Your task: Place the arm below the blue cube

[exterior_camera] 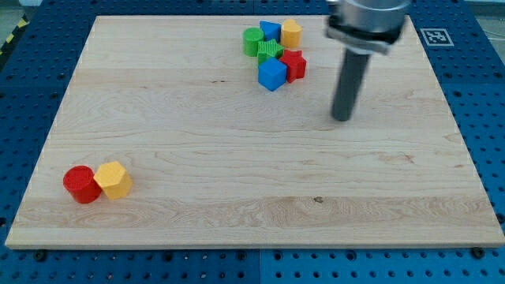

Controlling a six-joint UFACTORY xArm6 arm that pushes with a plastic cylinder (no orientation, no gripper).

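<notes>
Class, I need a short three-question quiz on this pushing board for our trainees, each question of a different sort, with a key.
1. True or false: my tip touches the blue cube.
2. Which block sits beside the red cylinder near the view's bottom left? A) green B) yellow C) blue
3. Fill in: my tip lies to the view's ____ of the cluster at the top.

Key: 1. false, bare wooden board separates them; 2. B, the yellow block; 3. right.
</notes>
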